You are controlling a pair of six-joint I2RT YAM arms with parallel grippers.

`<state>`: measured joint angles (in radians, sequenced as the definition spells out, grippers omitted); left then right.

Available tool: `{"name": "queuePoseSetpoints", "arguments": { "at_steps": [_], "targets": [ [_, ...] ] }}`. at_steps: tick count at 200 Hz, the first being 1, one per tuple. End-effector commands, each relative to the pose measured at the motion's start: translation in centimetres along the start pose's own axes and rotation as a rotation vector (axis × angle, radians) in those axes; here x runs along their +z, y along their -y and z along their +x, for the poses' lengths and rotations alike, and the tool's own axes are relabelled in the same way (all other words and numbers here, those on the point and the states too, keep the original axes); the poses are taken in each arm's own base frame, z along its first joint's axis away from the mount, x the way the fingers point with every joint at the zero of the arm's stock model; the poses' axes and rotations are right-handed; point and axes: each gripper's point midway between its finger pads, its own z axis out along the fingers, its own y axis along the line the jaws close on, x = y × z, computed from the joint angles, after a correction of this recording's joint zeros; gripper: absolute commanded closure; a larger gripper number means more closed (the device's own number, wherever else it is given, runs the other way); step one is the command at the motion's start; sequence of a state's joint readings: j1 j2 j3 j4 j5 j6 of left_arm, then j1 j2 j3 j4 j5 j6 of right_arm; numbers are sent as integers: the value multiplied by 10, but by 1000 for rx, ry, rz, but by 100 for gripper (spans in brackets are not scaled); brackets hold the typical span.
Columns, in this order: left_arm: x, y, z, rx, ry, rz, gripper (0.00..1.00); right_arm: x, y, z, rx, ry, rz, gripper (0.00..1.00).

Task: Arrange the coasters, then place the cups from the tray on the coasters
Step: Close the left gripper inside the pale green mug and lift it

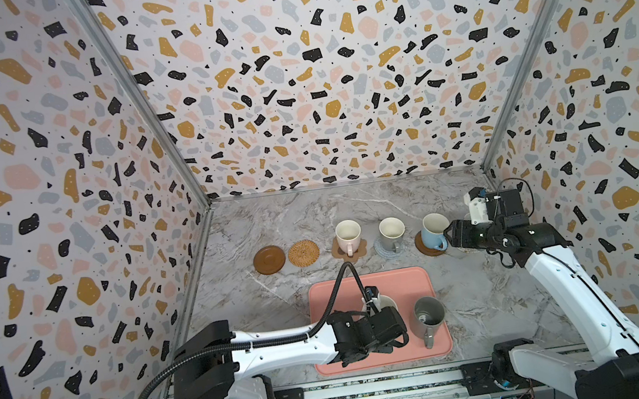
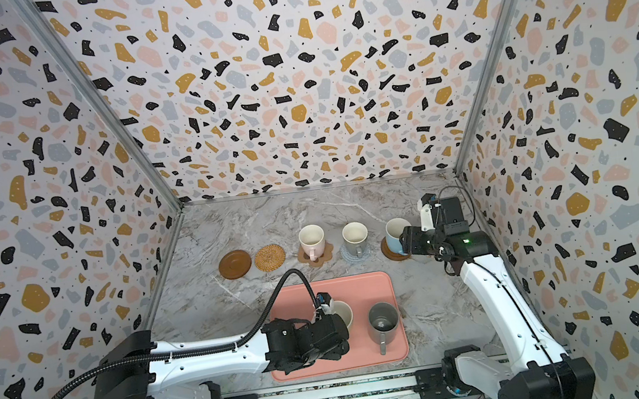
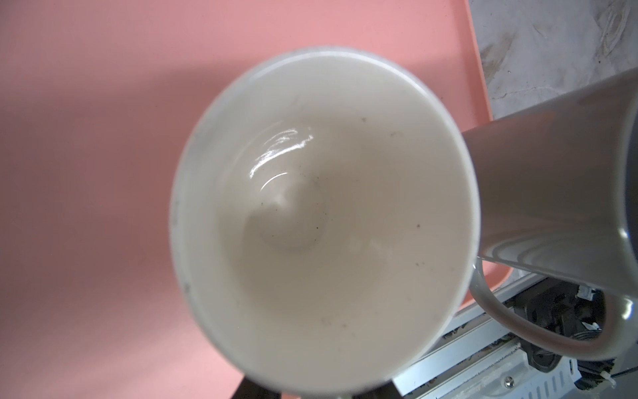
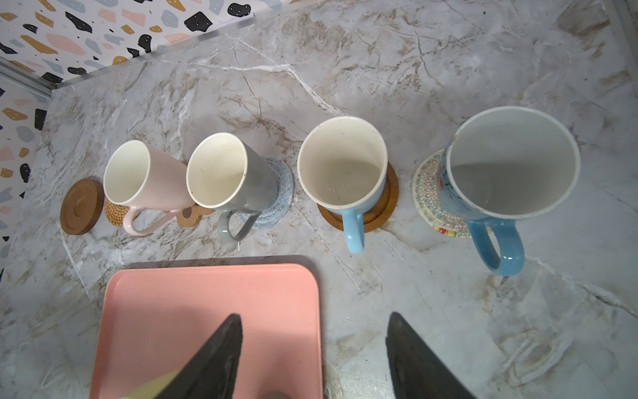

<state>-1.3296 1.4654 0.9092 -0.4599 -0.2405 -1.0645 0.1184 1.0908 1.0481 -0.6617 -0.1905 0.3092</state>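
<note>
On the salmon-pink tray (image 1: 398,282), at the near side of the marble table (image 1: 270,223), you have two cups standing upright. One is a cream-lined mug (image 3: 321,207). Just beside it, toward the right arm, is a taller dark grey mug (image 1: 429,314) with its handle pointing at the near rim. Your left gripper (image 1: 382,320) sits right over the cream-lined mug, and its wrist camera looks straight down into the bowl. The wrist body hides the fingers in both top views, so you cannot tell whether they are spread or pinching the mug. The left arm's black cable hose (image 1: 341,281) arches over the tray's far left corner.

Beyond the tray the coasters lie in one row across the table. From the left, a glossy brown disc (image 1: 269,260) and a tan rattan round (image 1: 303,253) lie uncovered. Next, a pink mug (image 1: 348,236) stands on the paw-print coaster (image 1: 336,252), a grey mug (image 1: 391,233) on the grey-blue crochet round (image 1: 381,249), and a light blue mug (image 1: 433,229) on the second brown disc (image 1: 425,249). Your right gripper (image 4: 313,316) hangs above the table just beside that light blue mug, fingers spread wide. In both top views it blocks the last spot in the row; the right wrist view shows a deeper blue mug (image 4: 511,165) there on a cream woven round (image 4: 428,190)
</note>
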Motion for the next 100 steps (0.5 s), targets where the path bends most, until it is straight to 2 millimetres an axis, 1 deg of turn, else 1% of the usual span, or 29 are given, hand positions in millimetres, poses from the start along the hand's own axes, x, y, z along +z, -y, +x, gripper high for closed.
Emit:
{"name": "queuePoseSetpoints", "arguments": {
  "at_steps": [1,48,100],
  "targets": [
    [6,-14,6,45,-20,-52,70,-5,-3,2,0,3,-9,32],
    [8,-15,6,62,-23,-63,76,-4,-5,3,-2,-2,-13,32],
    [8,-20,4,103,-29,-114,79,-5,-5,4,0,-5,-12,32]
  ]
}}
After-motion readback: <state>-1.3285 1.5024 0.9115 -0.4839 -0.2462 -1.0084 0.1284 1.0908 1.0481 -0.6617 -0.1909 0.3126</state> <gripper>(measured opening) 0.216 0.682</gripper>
